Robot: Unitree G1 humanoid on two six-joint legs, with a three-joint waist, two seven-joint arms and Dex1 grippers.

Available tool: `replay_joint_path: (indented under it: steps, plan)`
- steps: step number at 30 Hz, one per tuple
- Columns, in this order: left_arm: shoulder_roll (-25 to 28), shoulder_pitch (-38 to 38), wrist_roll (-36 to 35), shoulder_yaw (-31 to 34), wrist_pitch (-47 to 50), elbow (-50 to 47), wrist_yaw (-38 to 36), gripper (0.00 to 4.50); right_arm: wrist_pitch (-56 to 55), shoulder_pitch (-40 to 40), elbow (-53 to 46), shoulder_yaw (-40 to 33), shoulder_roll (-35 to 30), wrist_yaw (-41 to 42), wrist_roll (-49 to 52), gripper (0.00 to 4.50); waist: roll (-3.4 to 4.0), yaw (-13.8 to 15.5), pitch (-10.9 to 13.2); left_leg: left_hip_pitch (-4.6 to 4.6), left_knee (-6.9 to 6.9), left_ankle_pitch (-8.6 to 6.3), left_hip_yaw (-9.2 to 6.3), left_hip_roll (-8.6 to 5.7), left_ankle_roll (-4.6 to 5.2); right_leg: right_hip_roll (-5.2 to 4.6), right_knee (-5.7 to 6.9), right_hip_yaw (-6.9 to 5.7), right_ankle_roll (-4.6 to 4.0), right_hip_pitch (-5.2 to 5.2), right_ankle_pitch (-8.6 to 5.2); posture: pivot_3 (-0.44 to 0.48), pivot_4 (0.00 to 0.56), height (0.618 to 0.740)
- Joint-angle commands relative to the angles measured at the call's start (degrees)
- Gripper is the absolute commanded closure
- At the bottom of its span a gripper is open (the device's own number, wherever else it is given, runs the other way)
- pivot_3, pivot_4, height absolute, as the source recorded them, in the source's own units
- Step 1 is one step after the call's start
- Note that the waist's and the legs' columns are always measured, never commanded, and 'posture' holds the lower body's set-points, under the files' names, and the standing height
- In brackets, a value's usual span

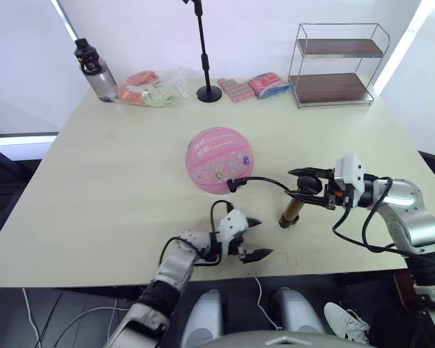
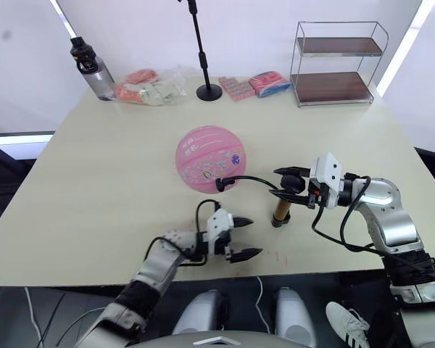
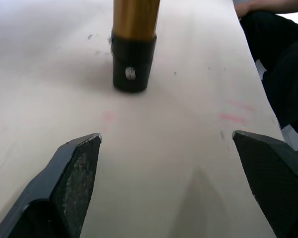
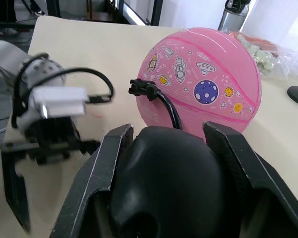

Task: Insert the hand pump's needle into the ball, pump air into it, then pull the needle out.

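Left eye view: the right gripper (image 1: 304,182) clamps the black T-handle (image 4: 171,178) of the hand pump (image 1: 291,212), upright on the table (image 1: 116,188). Its hose (image 1: 264,180) reaches the ball (image 1: 219,159) mid-table. The left gripper (image 1: 257,238) hovers spread wide, empty, beside the pump's base.

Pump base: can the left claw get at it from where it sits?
Probably yes. The left claw is open and faces the hand pump base across bare table, nothing between them.
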Motion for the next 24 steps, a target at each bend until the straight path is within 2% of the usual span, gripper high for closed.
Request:
replay_joint_path:
  steps: [1, 5, 10, 16, 21, 24]
  plan:
    - [4.2, 3.7, -6.1, 4.6, 1.5, -11.5, -2.0, 0.00, 3.7, 1.6, 0.9, 1.9, -1.1, -0.2, -2.8, 2.76, 0.04, 0.1, 0.1, -0.09, -0.02, 0.00, 0.00, 0.00, 0.00, -0.03, 0.00, 0.00, -0.01, -0.10, 0.00, 0.000, 0.150, 0.740]
    - [7.3, 6.1, -10.0, 7.3, 3.4, -17.6, -2.7, 0.00, 4.7, 1.8, -0.4, 1.8, -1.6, 0.1, -2.7, 2.76, 0.28, 0.4, 0.2, -0.73, -0.03, 0.04, 0.05, -0.01, -0.08, -0.31, 0.00, -0.12, -0.03, -0.63, 0.01, 0.000, 0.150, 0.740]
    - [13.2, 8.7, -17.3, 13.8, 6.3, -25.2, -5.1, 0.00, 7.6, 1.7, -4.1, 0.9, -3.8, 0.4, -1.7, 2.76, 0.38, 0.5, 0.4, -0.99, -0.15, 0.12, 0.11, -0.05, -0.22, -0.42, -0.20, -0.15, -0.03, -0.80, 0.01, 0.000, 0.150, 0.740]
    - [16.9, 10.1, -20.9, 17.6, 7.2, -28.1, -7.0, 0.00, 9.0, 1.0, -7.0, -1.0, -6.5, -1.9, -3.6, 2.76, 0.43, 1.3, 0.5, -1.08, -0.21, 0.12, 0.13, -0.11, -0.23, -0.46, -0.40, -0.25, -0.02, -0.79, 0.01, 0.000, 0.150, 0.740]
    - [18.2, 10.6, -22.1, 18.6, 6.4, -27.9, -9.3, 0.00, 7.5, -2.2, -6.8, -2.4, -10.4, -1.8, -5.5, 2.76, 0.76, 1.6, 0.8, -1.20, -0.15, 0.12, 0.22, -0.24, -0.23, -0.82, -0.60, -0.74, 0.00, -0.76, 0.03, 0.000, 0.150, 0.740]
    - [18.2, 10.6, -22.5, 18.8, 6.0, -27.9, -10.0, 0.00, 6.7, -5.0, -5.8, -3.1, -12.9, -1.0, -5.8, 2.76, 0.85, 1.6, 1.0, -1.41, 0.02, 0.14, 0.35, -0.54, -0.22, -0.72, -0.62, -0.94, 0.12, -0.80, 0.09, 0.000, 0.150, 0.740]
